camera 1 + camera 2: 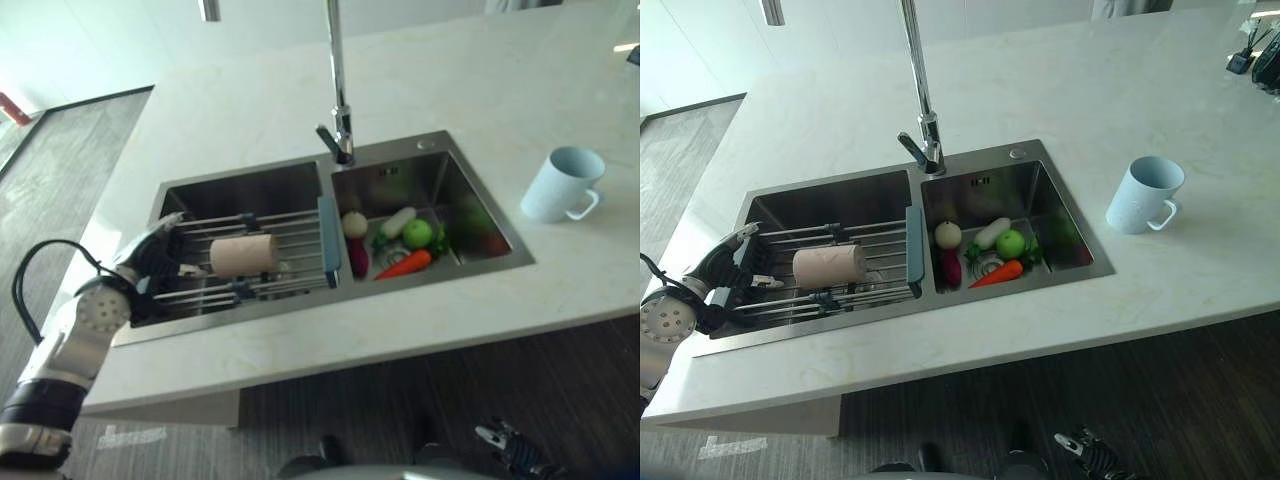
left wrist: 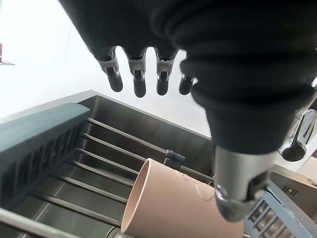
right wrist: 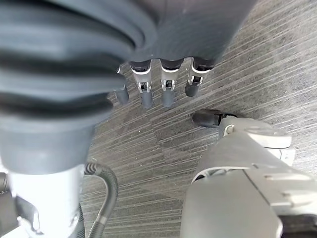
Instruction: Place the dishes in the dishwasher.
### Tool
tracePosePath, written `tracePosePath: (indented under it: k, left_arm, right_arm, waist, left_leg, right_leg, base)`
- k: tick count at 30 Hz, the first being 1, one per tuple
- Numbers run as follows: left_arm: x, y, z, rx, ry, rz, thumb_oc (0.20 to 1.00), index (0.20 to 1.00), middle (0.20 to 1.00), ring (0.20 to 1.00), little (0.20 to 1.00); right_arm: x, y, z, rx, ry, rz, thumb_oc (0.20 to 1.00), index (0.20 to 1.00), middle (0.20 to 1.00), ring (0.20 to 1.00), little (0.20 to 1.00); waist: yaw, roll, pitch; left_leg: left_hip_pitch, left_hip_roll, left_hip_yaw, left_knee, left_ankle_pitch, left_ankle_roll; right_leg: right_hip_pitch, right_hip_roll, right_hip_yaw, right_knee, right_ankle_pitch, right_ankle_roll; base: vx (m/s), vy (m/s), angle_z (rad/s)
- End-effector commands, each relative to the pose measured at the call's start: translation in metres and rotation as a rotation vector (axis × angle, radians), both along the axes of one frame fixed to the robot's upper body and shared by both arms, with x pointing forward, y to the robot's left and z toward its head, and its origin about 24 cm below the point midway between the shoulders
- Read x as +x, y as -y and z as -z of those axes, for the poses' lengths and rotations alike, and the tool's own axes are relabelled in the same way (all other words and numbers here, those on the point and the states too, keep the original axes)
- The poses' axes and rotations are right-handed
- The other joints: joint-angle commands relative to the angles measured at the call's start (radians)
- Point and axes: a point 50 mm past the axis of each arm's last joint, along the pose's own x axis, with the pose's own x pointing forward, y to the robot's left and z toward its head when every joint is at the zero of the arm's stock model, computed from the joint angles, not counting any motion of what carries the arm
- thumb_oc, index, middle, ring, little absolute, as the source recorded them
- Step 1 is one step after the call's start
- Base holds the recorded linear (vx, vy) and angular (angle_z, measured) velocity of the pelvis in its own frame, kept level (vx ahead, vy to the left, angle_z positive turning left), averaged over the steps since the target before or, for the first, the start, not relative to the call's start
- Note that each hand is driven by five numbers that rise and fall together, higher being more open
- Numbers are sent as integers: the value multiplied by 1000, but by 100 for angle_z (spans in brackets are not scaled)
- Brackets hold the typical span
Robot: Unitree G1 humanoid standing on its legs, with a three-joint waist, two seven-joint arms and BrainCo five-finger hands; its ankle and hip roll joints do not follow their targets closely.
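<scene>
One pink cup [image 1: 243, 254] lies on its side on the rack [image 1: 290, 222] across the sink's [image 1: 250, 186] left basin. The left hand [image 1: 158, 256], fingers [image 2: 139, 79] loosely spread and apparently touching nothing, hovers just beside the cup's open end. A glancing reach could roll the cup along the bars; the right hand [image 3: 163, 82] hangs slack, well below the sink.

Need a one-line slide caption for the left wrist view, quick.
Left hand, fingers relaxed, hovers above a tan cup lying on its side on the sink rack.
</scene>
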Motion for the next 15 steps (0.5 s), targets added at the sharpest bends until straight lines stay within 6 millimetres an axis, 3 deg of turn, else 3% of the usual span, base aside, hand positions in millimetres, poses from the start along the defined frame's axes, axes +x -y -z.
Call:
tracePosePath:
  k: [1, 15]
  left_arm:
    - [17, -4, -47, 70, 153, 3, 1000, 1000, 1000, 1000, 1000]
    - [22, 0, -63, 26, 243, -2, 1000, 1000, 1000, 1000, 1000]
  right_arm:
    - [18, -1, -6, -9, 49, -51, 1000, 1000, 1000, 1000, 1000]
    - [40, 0, -17, 0, 123, -46, 1000, 1000, 1000, 1000, 1000]
  waist:
    - [-19, -9, 10]
    - [-21, -13, 92]
  left_leg:
    - [-63, 3, -29, 92, -69, 4]
    - [-144, -3, -24, 126, -59, 5]
  right_leg:
    - [-10, -64, 15, 98, -102, 113]
    - [-79, -75, 11, 108, -82, 115]
  base:
    - [0, 0, 0]
    - [-76, 3, -2]
